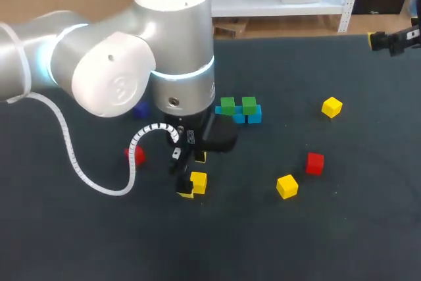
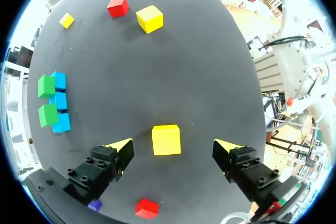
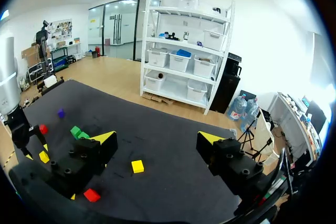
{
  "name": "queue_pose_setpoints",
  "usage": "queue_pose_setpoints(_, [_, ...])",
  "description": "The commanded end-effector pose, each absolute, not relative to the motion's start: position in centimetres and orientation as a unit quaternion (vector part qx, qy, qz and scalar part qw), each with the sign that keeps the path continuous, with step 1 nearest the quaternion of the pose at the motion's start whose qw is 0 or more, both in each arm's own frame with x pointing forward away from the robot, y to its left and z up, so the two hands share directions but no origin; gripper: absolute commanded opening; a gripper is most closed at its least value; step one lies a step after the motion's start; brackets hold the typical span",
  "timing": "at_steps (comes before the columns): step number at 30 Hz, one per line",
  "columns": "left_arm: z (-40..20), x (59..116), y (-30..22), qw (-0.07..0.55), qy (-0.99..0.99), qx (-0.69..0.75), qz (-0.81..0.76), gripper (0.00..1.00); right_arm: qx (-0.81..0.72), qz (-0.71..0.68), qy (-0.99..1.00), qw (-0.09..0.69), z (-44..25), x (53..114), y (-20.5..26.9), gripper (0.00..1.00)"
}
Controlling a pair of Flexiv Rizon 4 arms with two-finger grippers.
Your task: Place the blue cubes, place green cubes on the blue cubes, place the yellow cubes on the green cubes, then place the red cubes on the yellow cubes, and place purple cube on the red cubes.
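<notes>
My left gripper (image 2: 172, 149) is hanging wide open, a yellow cube (image 2: 166, 139) lying flat on the worktop (image 2: 157, 66) between my fingers (image 2: 122, 150), touching neither, sides roughly square to them. My right gripper (image 3: 157, 141) is gaping empty.

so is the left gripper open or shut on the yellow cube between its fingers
Open: the left gripper has its tips well apart, with dark table showing between each tip and the small yellow cube.

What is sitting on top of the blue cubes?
Two green cubes sit on the row of blue cubes. Nothing is on the green ones yet. The blue tops right beneath them are hidden.
</notes>
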State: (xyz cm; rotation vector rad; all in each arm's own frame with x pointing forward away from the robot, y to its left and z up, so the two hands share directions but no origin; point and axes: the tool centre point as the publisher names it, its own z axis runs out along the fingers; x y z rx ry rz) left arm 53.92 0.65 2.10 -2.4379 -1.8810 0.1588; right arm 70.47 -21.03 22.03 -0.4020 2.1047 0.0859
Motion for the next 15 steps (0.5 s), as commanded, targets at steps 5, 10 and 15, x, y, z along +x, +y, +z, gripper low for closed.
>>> queue_pose_setpoints(5, [1.1, 54.3, 0.4, 0.043, -0.599, -0.798, 0.053, 1.00, -0.165, 0.041, 0.852, 0.496, 21.6, 70.6, -21.1, 1.00])
queue_pose_setpoints(10, [0.7, 54.3, -0.1, 0.044, -0.583, -0.809, 0.063, 1.00, -0.165, 0.041, 0.852, 0.496, 21.6, 70.6, -21.1, 1.00])
queue_pose_setpoints(15, [0.2, 54.5, -0.3, 0.043, -0.581, -0.810, 0.068, 1.00, -0.165, 0.041, 0.852, 0.496, 21.6, 70.6, -21.1, 1.00])
